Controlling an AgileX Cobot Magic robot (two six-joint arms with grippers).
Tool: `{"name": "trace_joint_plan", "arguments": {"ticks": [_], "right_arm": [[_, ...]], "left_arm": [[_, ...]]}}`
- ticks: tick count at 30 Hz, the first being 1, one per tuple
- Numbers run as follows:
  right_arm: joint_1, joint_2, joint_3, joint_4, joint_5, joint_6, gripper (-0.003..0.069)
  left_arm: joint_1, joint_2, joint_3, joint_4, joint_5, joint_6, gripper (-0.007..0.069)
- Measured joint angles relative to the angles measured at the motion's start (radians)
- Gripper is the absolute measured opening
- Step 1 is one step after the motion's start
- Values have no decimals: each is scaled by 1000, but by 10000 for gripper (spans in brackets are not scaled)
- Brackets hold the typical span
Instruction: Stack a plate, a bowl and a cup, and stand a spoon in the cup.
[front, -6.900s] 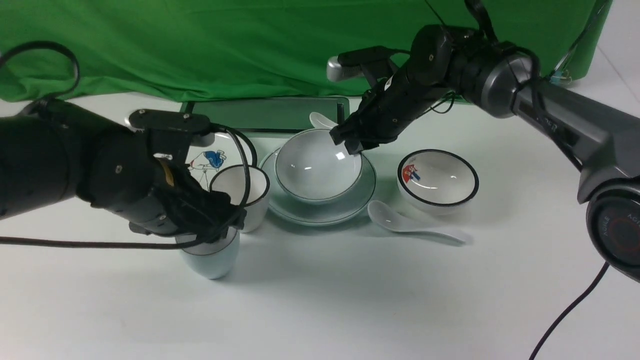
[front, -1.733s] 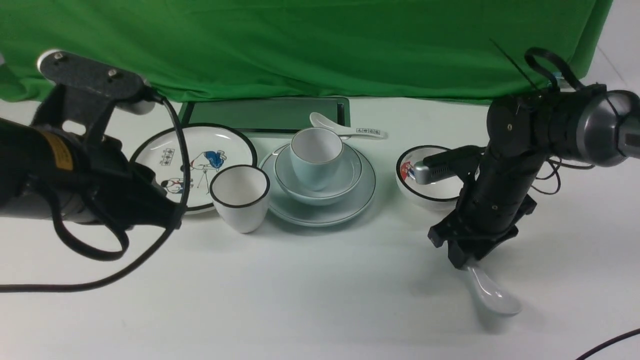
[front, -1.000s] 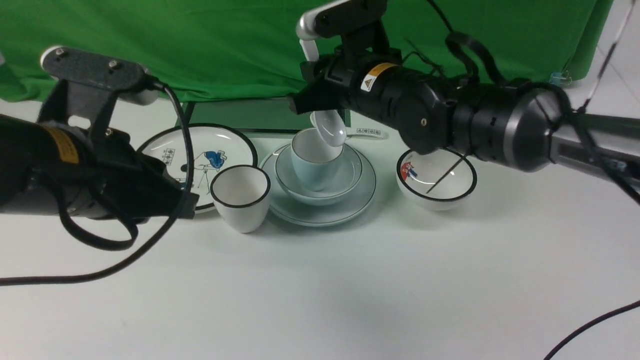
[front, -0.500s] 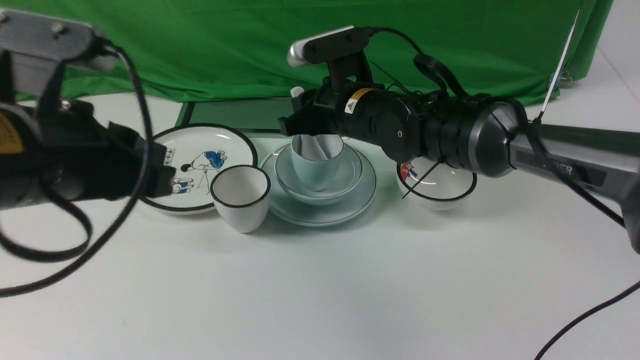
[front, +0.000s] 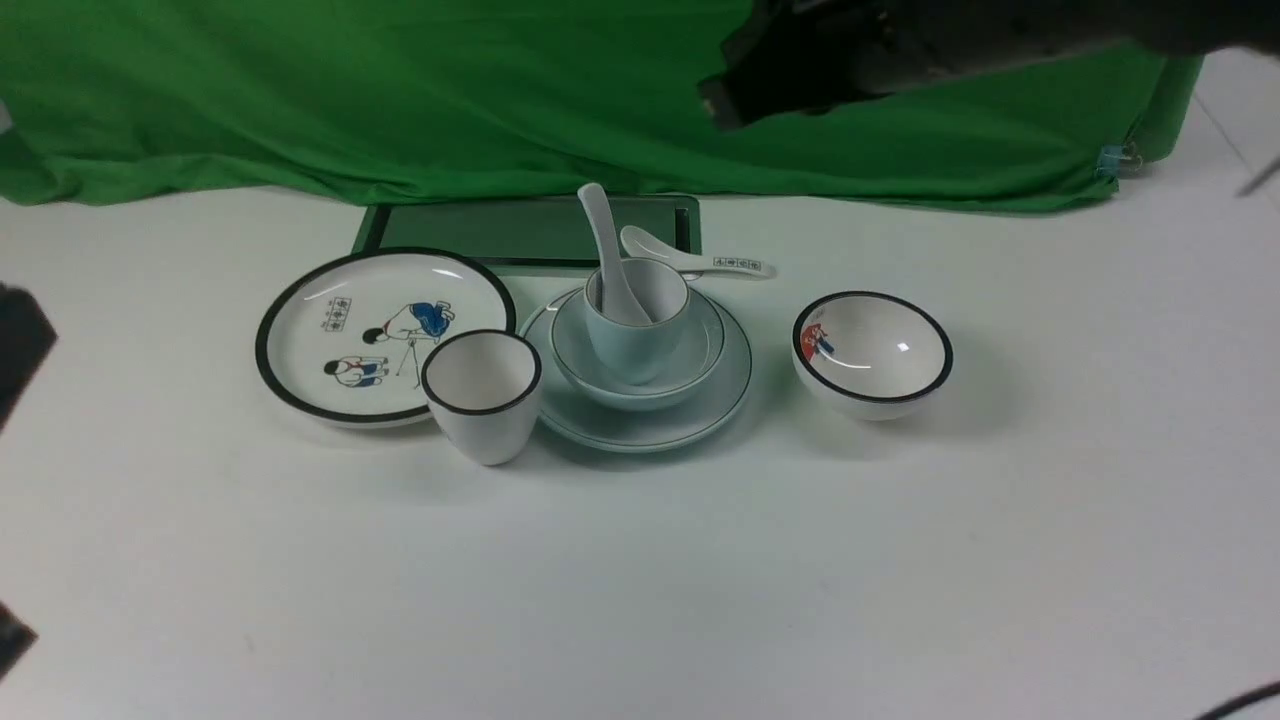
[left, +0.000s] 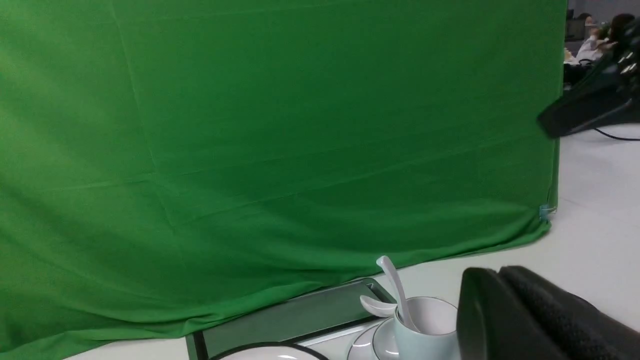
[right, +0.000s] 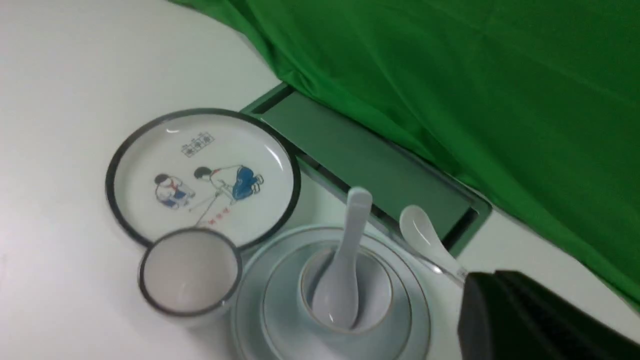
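Note:
The plain plate (front: 712, 400) lies mid-table with the plain bowl (front: 690, 368) on it and the pale cup (front: 640, 335) standing in the bowl. The all-white spoon (front: 603, 235) stands in the cup, its handle leaning up and to the back. The stack also shows in the right wrist view: plate (right: 248, 310), bowl (right: 280, 300), cup (right: 381, 285), spoon (right: 345, 260). My right gripper (right: 492, 275) is shut and empty, high above and behind the stack (front: 725, 98). My left gripper (left: 500, 272) is shut and empty, well apart from the cup (left: 420, 335).
A black-rimmed cartoon plate (front: 330, 300) and a black-rimmed cup (front: 482, 395) stand left of the stack. A black-rimmed bowl (front: 872, 350) stands to its right. A marked spoon (front: 690, 260) and a dark green tray (front: 500, 230) lie behind it. A green cloth (front: 400, 100) closes the back.
My right gripper has let go of the white spoon, which now stands in the cup, and has risen up and away. My left arm has pulled back to the left edge.

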Motion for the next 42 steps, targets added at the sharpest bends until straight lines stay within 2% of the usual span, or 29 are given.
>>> {"name": "trace_joint_plan", "arguments": {"ticks": [4,5,8,13,15,18,20,22,27,33,35,39,41,42], "right_arm": [[2,-153,147,-8,102,46,13],[2,-161,160,-8,102,48,13],[27,-315,391,-12,62,73,13],[54,-615,779,-15,-133,91,12],[54,-675,844,-18,-173,100,12],[54,-876,1060,-19,-361,149,12],[54,-920,1117,-19,-434,154,12],[54,-1010,1219,-19,-599,163,12],[55,-1083,1366,-19,-787,153,13],[42,-1084,1446,-20,-837,-19,13],[30,-1084,1458,-4,-855,-37,13],[-41,-1139,1576,64,-1104,-62,13],[-103,-1200,1619,82,-1147,-67,13],[-103,-1200,1620,82,-1145,-68,13]], "left_arm": [[0,-62,85,4,-62,0,-38],[0,-65,88,4,-63,0,-38],[0,-73,113,4,-54,0,-38],[0,-74,136,10,-12,0,-36],[0,-74,137,10,-4,0,-36],[0,-74,137,10,3,0,-36],[0,-74,137,10,4,0,-36],[0,-74,137,10,4,0,-36],[0,-74,137,10,4,0,-36],[0,-74,137,10,5,0,-36],[0,-74,137,10,5,0,-36],[0,-74,137,10,5,0,-35],[0,-74,137,10,5,0,-33],[0,-74,137,10,4,0,-32]]}}
